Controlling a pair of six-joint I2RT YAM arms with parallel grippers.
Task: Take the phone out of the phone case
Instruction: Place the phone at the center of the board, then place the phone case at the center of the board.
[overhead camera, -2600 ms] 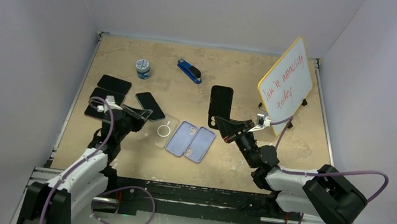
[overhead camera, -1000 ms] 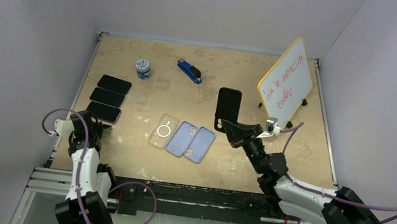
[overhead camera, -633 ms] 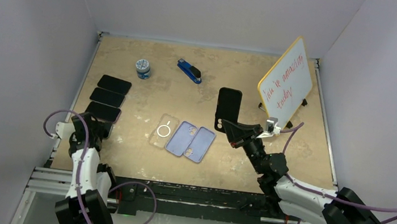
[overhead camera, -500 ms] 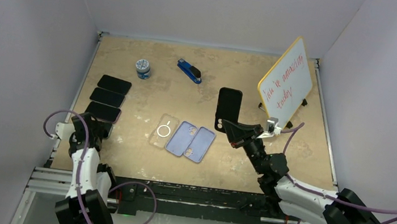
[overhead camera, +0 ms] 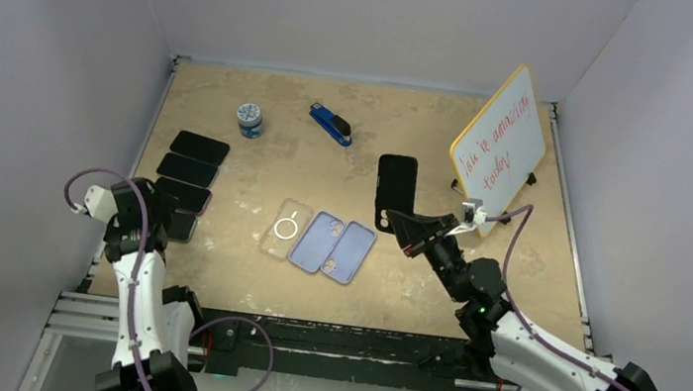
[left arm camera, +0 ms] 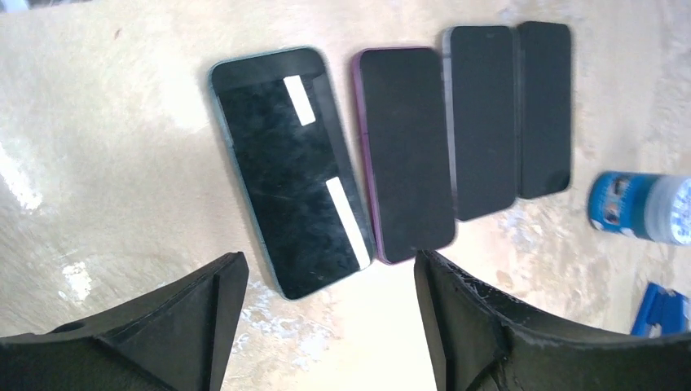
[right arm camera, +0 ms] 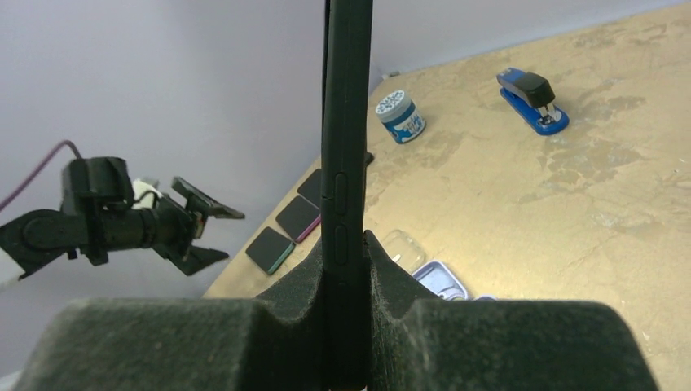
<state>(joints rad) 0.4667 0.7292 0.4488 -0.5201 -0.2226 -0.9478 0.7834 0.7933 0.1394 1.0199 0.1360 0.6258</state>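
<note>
Left claw (left arm camera: 322,281) hangs spread above four bare phones (left arm camera: 407,155) rowed at the worktop (overhead camera: 331,124) left edge, while right claw (right arm camera: 346,248) pinches the black case (overhead camera: 396,182) upright, apparently emptied; only set-down remains.

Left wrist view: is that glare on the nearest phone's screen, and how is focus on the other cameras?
Left wrist view: yes, two bright strip reflections on the teal-edged phone; the other three screens are glare-free, and the table is washed out at left. Right wrist view: the held case is sharp edge-on, the foam pads slightly soft. Top view: even light, faint shadows.
</note>
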